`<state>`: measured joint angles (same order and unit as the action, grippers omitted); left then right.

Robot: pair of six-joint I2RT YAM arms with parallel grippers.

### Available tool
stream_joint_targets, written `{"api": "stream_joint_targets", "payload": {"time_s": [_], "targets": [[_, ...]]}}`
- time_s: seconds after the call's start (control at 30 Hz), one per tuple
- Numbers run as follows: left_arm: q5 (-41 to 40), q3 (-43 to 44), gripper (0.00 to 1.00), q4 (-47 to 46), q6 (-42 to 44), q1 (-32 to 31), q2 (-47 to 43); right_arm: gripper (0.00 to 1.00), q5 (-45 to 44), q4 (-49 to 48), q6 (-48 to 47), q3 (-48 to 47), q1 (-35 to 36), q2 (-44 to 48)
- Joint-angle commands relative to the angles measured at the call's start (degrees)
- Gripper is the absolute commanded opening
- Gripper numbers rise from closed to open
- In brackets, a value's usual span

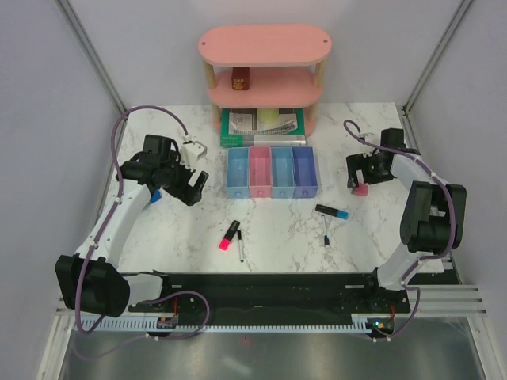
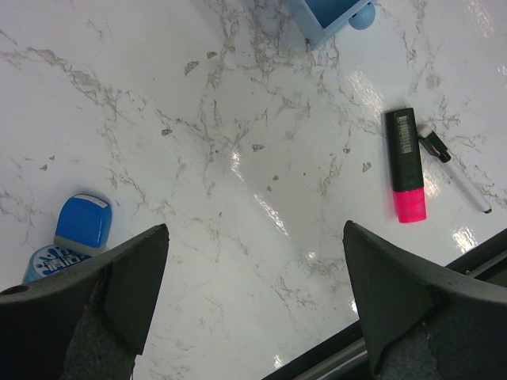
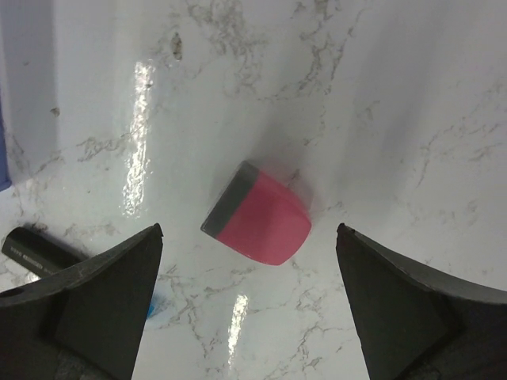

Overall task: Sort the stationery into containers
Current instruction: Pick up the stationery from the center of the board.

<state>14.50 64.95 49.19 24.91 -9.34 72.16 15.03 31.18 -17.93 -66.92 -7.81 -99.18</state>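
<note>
Four joined trays, light blue [image 1: 238,172], pink [image 1: 260,172], light blue [image 1: 282,172] and purple-blue [image 1: 305,172], stand at mid table. My left gripper [image 1: 190,186] is open and empty, left of the trays; in its wrist view [image 2: 253,301] bare marble lies between the fingers. The blue tape roll [image 1: 155,195] [image 2: 79,226] lies beside its left finger. The pink highlighter [image 1: 229,235] [image 2: 405,164] and a thin pen [image 1: 240,244] [image 2: 455,169] lie in front. My right gripper [image 1: 360,178] [image 3: 249,309] is open above the pink eraser [image 1: 360,190] [image 3: 261,215]. The black-and-blue highlighter [image 1: 332,211] [image 3: 36,249] and second pen [image 1: 325,232] lie nearby.
A pink oval shelf [image 1: 264,47] stands at the back with a brown box [image 1: 240,77] on its middle level. Green books [image 1: 261,127] lie under it, just behind the trays. White walls enclose the table on three sides.
</note>
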Motion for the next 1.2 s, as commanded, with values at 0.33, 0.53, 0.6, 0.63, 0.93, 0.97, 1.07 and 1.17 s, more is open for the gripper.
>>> {"api": "stream_joint_targets", "payload": {"time_s": [0.33,0.53,0.6,0.63,0.93,0.97,1.07,1.17], "targets": [[1.3,0.6,0.98,-1.7,0.1,0.2,0.1,0.98,-8.3,-7.7,14.7,6.3,-0.3,2.3],[1.8,-0.2,0.98,-2.0,0.3,0.2,-0.4,0.88,-9.2,-9.3,16.7,6.6,-0.3,1.2],[1.9,-0.6,0.98,-2.1,0.3,0.2,-0.4,0.83,-9.4,-9.8,17.1,7.1,-0.3,0.9],[2.0,-0.8,0.98,-2.3,0.1,0.2,-0.5,0.81,-9.4,-9.8,17.2,7.1,-0.2,0.8],[2.5,-0.9,0.98,-2.6,-0.2,0.2,-0.7,0.72,-10.7,-10.0,17.7,7.9,1.1,-0.3],[2.5,-1.0,0.98,-2.6,-0.1,0.2,-0.8,0.71,-10.8,-10.1,17.7,8.1,1.3,-0.5],[2.5,-1.1,0.98,-2.7,0.0,0.2,-0.9,0.61,-11.7,-10.3,17.6,8.3,2.0,-0.9],[3.2,-1.5,0.98,-2.9,-0.3,0.2,-1.2,0.49,-12.4,-10.6,17.4,8.1,2.3,-1.5]]}}
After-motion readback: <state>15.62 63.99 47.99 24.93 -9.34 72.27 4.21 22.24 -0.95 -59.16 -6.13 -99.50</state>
